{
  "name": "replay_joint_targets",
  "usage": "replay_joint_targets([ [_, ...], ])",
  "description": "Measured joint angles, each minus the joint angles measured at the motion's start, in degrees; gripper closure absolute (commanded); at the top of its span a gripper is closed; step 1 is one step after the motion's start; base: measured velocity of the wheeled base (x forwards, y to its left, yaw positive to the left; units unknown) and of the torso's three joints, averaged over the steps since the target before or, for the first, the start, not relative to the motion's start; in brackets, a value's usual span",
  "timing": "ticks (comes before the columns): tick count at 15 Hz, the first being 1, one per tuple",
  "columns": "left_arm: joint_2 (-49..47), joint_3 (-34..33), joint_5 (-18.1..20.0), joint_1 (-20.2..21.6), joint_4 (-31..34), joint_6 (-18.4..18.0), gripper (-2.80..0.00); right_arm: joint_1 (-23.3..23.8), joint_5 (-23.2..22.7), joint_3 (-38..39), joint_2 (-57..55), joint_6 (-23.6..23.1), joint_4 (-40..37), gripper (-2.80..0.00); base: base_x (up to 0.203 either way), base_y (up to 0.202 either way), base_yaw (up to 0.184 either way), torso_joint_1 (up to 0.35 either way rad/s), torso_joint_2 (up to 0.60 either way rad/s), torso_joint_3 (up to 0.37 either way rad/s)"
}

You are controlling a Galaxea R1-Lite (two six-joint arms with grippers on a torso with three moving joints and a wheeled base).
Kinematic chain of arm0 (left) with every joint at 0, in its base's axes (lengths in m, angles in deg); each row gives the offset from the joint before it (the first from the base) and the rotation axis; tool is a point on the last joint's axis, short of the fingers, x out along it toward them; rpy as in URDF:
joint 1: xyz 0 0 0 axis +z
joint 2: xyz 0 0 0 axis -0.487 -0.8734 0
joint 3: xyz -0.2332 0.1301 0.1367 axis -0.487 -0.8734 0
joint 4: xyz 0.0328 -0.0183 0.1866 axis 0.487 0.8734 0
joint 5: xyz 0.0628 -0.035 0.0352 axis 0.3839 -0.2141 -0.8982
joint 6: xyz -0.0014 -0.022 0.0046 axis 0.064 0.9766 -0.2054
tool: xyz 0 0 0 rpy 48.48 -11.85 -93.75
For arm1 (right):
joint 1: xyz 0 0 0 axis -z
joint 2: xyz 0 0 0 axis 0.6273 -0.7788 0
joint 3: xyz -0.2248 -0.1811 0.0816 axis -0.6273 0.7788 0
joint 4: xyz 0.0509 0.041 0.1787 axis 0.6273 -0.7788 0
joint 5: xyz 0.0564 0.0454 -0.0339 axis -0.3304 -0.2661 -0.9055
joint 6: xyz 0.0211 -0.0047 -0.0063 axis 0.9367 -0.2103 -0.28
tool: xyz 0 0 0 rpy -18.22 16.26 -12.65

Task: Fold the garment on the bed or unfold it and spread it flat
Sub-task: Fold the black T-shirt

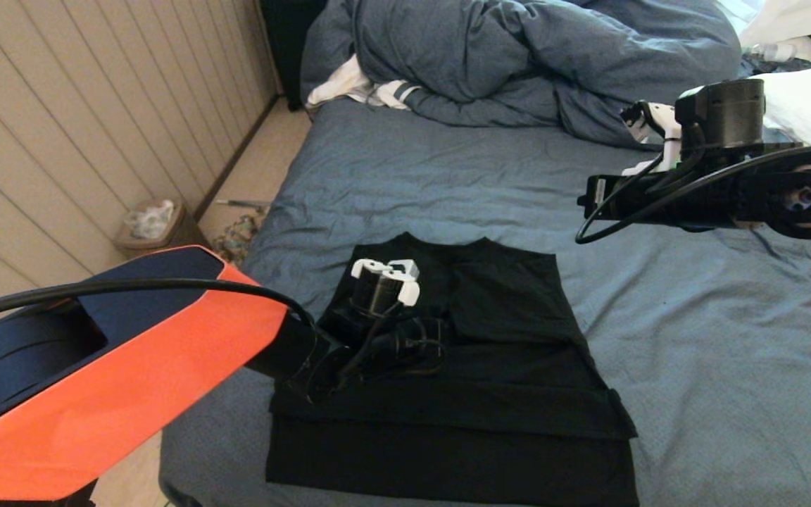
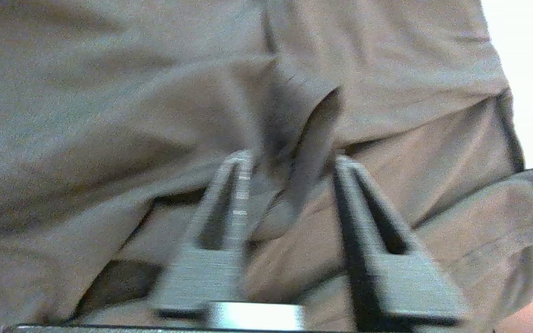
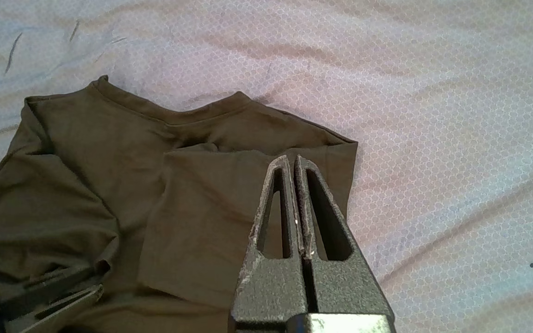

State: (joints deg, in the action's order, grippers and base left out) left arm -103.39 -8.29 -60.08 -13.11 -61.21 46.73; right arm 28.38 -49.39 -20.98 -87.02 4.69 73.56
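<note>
From the head camera I see the plain black short-sleeved T-shirt (image 1: 490, 366) lying partly folded near the bed's (image 1: 729, 352) front edge, on its left half, both sleeves turned inward over the body. My left gripper (image 1: 386, 274) sits low on the shirt's left shoulder area; my right gripper (image 1: 592, 201) hangs parked above the blue-grey sheet, off the shirt's right side.

Through the left wrist camera, the left gripper (image 2: 289, 159) stands part open with a soft ridge of fabric between its fingers; I judge it is letting go of a laid sleeve.

Through the right wrist camera, the right gripper (image 3: 293, 162) is closed and empty above the sheet (image 3: 109, 185).

Next I would lift the left arm clear without dragging cloth, then fold the hem toward the collar.
</note>
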Motion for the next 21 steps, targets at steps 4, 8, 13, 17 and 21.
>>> replay_joint_targets([
  [4, 3.0, -0.4, -0.1, 0.0, 0.0, 0.0, -2.80, 0.0, 0.0, 0.1, 0.2, 0.0, 0.0, 0.00, 0.000, 0.000, 0.000, 0.000, 0.00, 0.000],
  [8, 5.6, -0.4, -0.1, 1.2, 0.3, 0.0, -2.80, 0.0, 0.0, 0.2, 0.3, 0.0, 0.0, 0.00, 0.000, 0.000, 0.000, 0.000, 0.00, 0.000],
  [13, 4.5, -0.6, 0.0, 6.8, 0.4, -1.3, -2.80, 0.0, 0.0, 0.1, 0.3, 0.0, 0.0, 0.00, 0.000, 0.000, 0.000, 0.000, 0.00, 0.000],
  [17, 2.2, 0.5, 0.0, 8.1, -0.3, -2.7, 0.00, -0.2, 0.0, 0.2, 0.1, 0.0, 0.1, 0.00, 0.000, 0.000, 0.000, 0.000, 0.00, 0.000],
  [21, 0.0, 2.6, 0.0, 8.1, -0.4, -2.8, 0.00, 0.0, 0.0, 0.0, -0.1, 0.0, 0.1, 0.00, 0.000, 0.000, 0.000, 0.000, 0.00, 0.000],
])
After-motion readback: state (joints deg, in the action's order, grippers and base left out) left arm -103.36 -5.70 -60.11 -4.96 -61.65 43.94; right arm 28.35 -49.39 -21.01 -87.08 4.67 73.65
